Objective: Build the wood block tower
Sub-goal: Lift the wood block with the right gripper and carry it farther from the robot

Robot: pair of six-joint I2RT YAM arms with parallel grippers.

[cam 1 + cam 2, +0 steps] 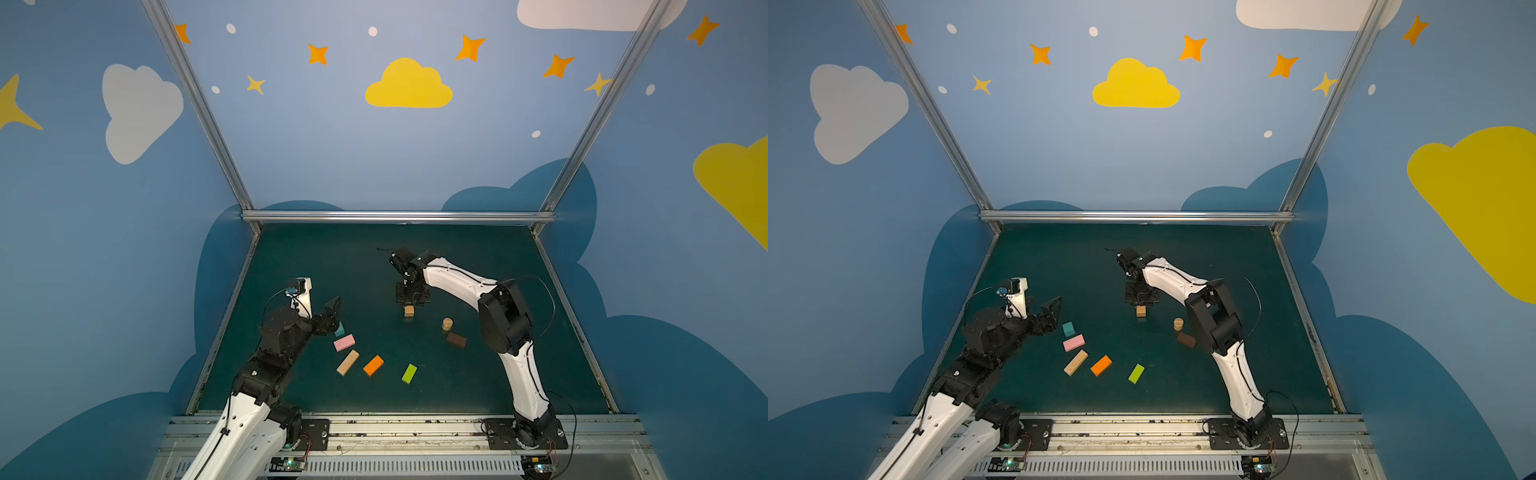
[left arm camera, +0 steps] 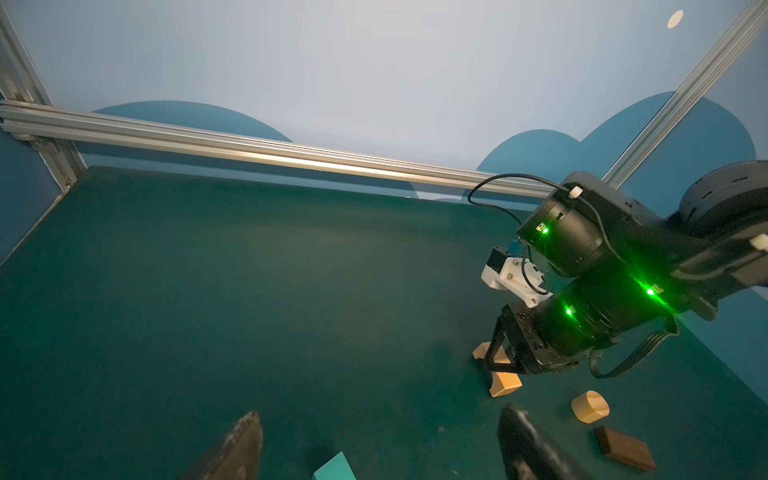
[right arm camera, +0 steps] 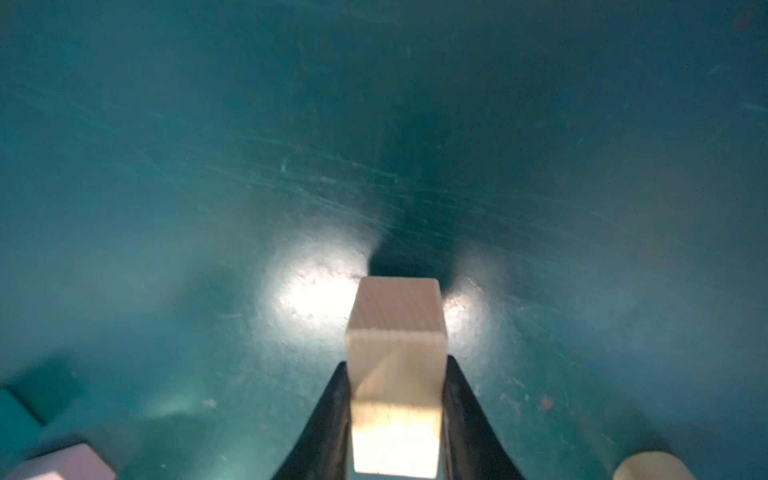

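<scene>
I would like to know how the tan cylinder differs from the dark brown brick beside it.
The tan cylinder is pale and round; the dark brown brick is dark and rectangular. The cylinder stands on a flat end; the brick lies on a broad face. Both rest untouched on the green mat, close but apart.

Tan arch (image 1: 409, 311), frame centre, sat mostly hidden under right gripper (image 3: 397, 363); jaw contact with arch was unreadable. Teal cube (image 1: 340, 330), left of centre, was half covered by left gripper (image 2: 380, 415). Dark brown brick (image 1: 1185, 340) lay beside right arm (image 1: 1212, 320). In right wrist view, pink brick (image 3: 62, 465) and tan short cylinder (image 3: 652, 467) were blurred and cut by frame edge.
</scene>
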